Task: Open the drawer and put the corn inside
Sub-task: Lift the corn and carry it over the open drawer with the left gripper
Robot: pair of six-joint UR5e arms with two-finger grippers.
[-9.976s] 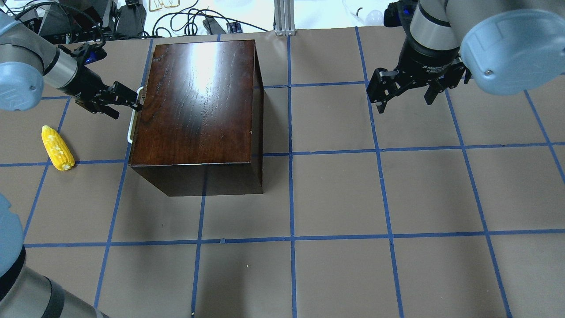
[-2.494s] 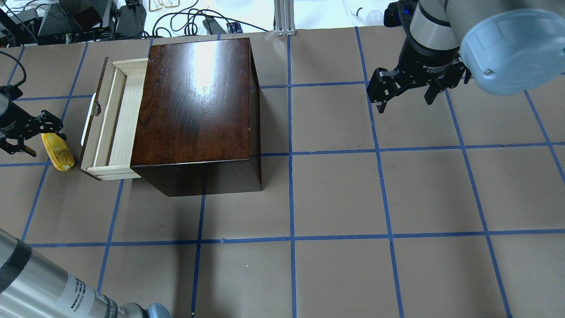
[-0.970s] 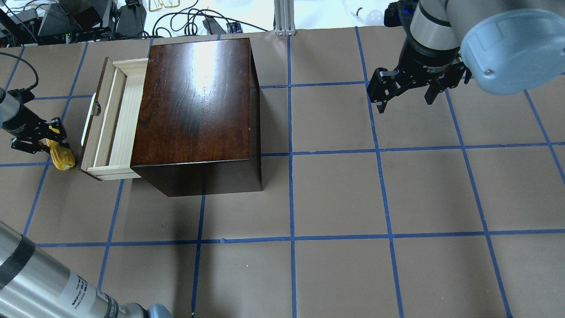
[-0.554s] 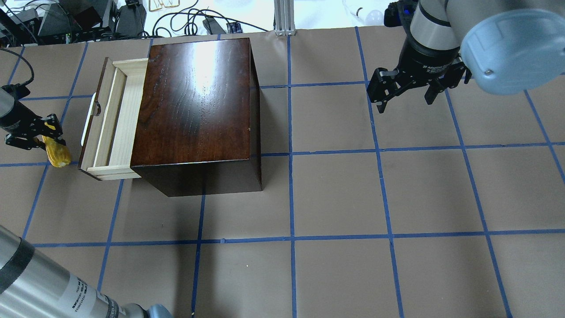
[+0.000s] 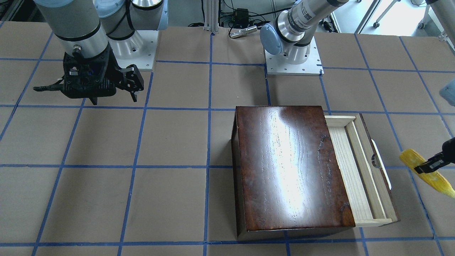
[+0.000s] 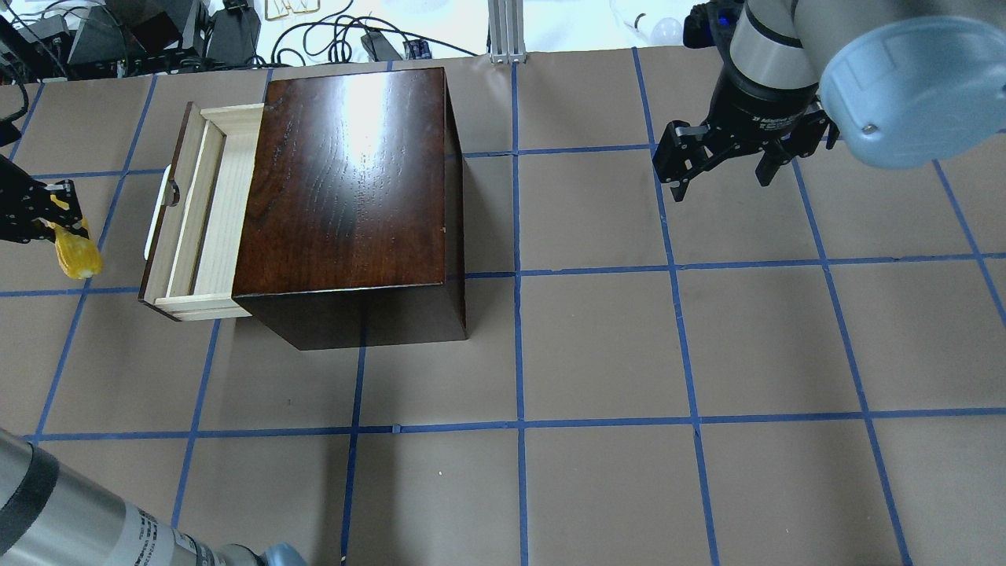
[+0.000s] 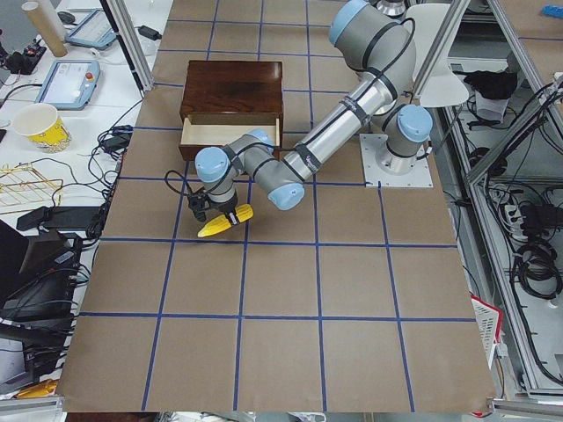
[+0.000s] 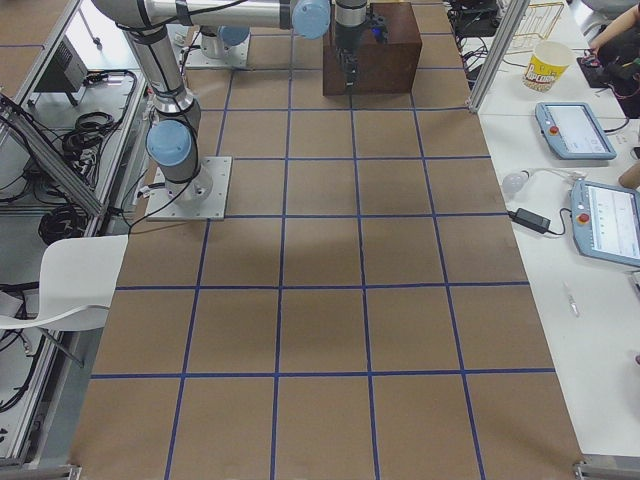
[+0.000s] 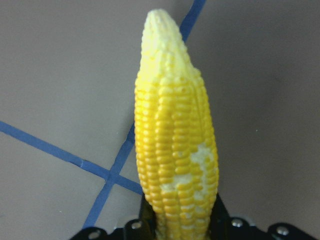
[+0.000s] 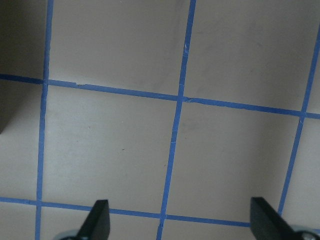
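Observation:
The dark-brown box (image 6: 346, 181) stands at the table's left with its drawer (image 6: 206, 211) pulled out to the left, the pale tray open and empty, the white handle (image 6: 152, 232) on its front. My left gripper (image 6: 56, 222) is shut on the yellow corn (image 6: 76, 257) and holds it off the table, just left of the drawer front. In the front-facing view the corn (image 5: 428, 175) hangs right of the drawer (image 5: 359, 170). The left wrist view shows the corn (image 9: 175, 150) between the fingers. My right gripper (image 6: 723, 185) hovers open and empty at the far right.
Cables and equipment (image 6: 157, 35) lie past the table's far edge, with an aluminium post (image 6: 507, 31) at its middle. The arm bases (image 5: 293, 58) stand on the near side of the box. My left forearm (image 6: 86, 519) crosses the near left corner.
The drawer, shut ten seconds ago, stands pulled out. My left gripper closed on the corn and has lifted it off the table, moving left and away from the drawer. The right arm has not moved.

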